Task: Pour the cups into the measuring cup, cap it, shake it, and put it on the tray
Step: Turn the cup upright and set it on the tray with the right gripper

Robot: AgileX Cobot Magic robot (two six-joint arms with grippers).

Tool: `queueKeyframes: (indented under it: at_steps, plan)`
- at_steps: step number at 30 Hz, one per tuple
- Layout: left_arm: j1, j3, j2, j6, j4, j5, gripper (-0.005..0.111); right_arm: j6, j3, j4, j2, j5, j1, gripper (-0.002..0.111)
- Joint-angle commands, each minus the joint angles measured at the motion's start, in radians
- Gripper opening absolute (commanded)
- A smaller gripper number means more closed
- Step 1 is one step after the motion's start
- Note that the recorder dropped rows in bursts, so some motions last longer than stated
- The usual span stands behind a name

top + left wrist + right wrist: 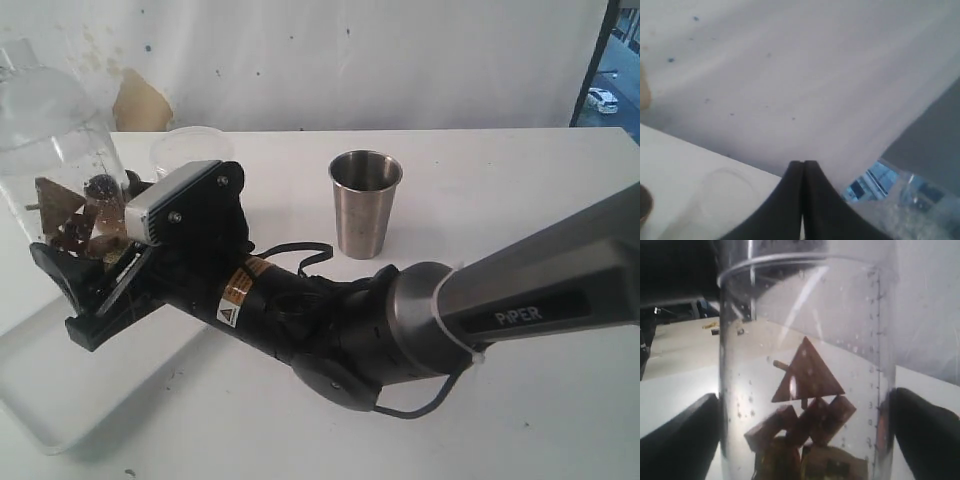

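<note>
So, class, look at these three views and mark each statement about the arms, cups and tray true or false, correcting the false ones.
1. The right gripper has a finger on each side of the measuring cup. True.
2. The measuring cup is empty. False: brown pieces lie inside it.
3. The steel tumbler lies on its side. False: it stands upright on the table.
4. The left gripper is shut and holds nothing. True.
5. The steel tumbler stands in the tray. False: it stands on the table, apart from the tray.
</note>
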Motion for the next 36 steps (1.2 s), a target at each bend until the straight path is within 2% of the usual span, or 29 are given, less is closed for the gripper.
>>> queueKeyframes:
  at_steps: [1,5,8,17,21,25,29,36]
  plan:
    - [-0.005,-0.041,0.0,-0.094,0.158,-0.089,0.0,-0.013,-0.031,0.009,-0.011,0.053,-0.003,0.0]
    - [-0.005,-0.043,0.0,-0.087,0.148,0.045,0.0,-0.026,-0.046,0.051,-0.009,0.12,-0.003,0.0]
    - [-0.005,-0.043,0.0,-0.027,0.173,0.064,0.0,-0.107,-0.059,0.069,0.013,0.129,-0.003,0.0]
    - [-0.005,-0.039,0.003,0.016,0.226,0.137,0.0,-0.114,-0.195,0.073,0.152,0.161,-0.012,0.0]
    - [-0.005,-0.031,0.006,0.097,0.204,0.245,0.0,-0.166,-0.261,0.069,0.201,0.274,-0.017,0.0]
    - [-0.005,-0.031,0.108,0.204,0.114,0.238,0.0,-0.166,-0.299,0.047,0.222,0.266,-0.03,0.0]
    - [-0.005,-0.035,0.218,0.268,0.098,0.086,0.0,-0.155,-0.342,0.035,0.267,0.258,-0.039,0.0]
    - [-0.005,-0.039,0.267,0.331,0.065,0.122,0.0,-0.1,-0.416,0.035,0.347,0.322,-0.043,0.0]
